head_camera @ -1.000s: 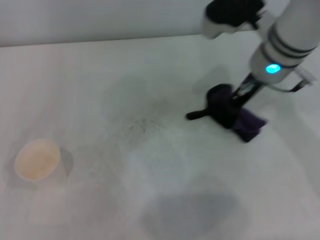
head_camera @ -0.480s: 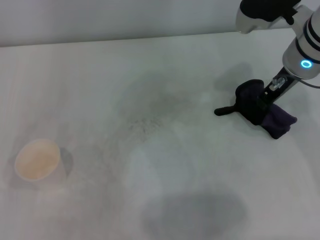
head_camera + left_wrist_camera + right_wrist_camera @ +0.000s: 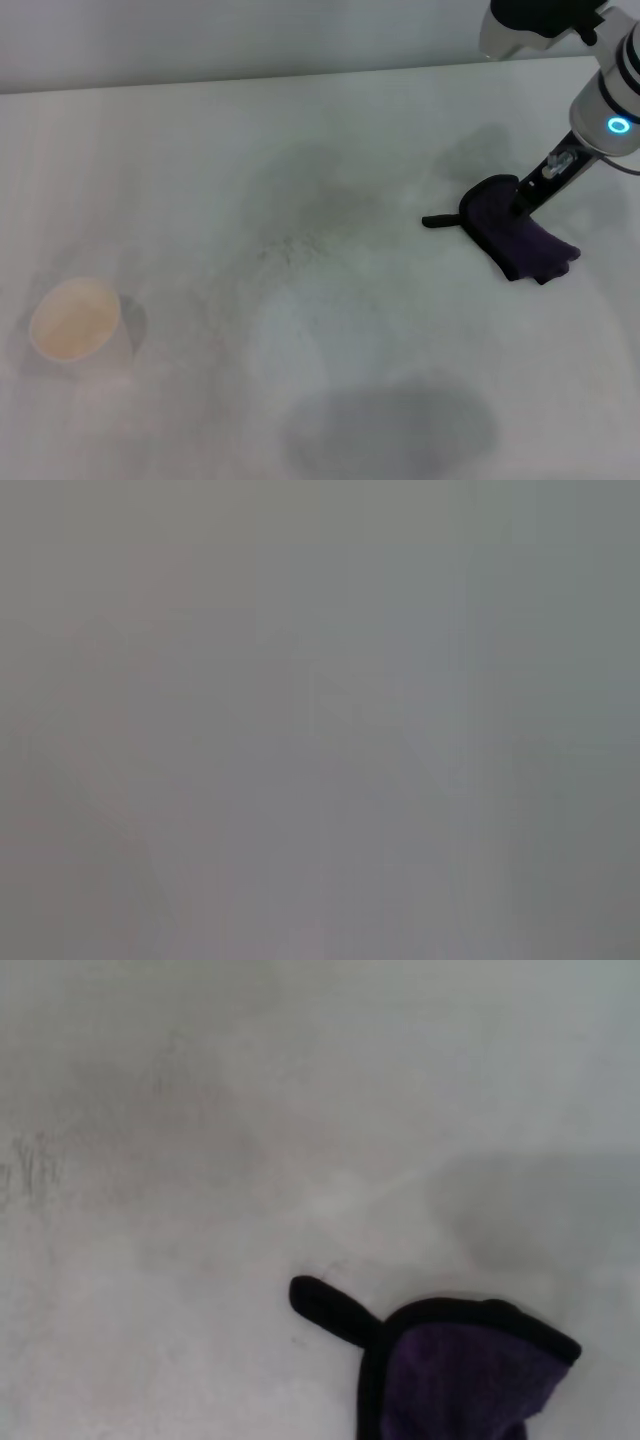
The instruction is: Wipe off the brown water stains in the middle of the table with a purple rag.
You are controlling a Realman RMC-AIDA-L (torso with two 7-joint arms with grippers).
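The left wrist view shows only a flat, featureless grey field with faint paler and darker patches, and nothing in it can be identified.

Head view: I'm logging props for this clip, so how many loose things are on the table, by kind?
Purple rag: 1
Paper cup: 1
Total: 2, both on the table; the right gripper is at the rag.

Your left wrist view gives only a flat grey blur; nothing there can be told. In the head view, the right hand point(image 3: 522, 198) buries its tips in the purple rag point(image 3: 515, 240), so you cannot tell their state. The right wrist view's edge cuts the rag point(image 3: 455, 1380) off.
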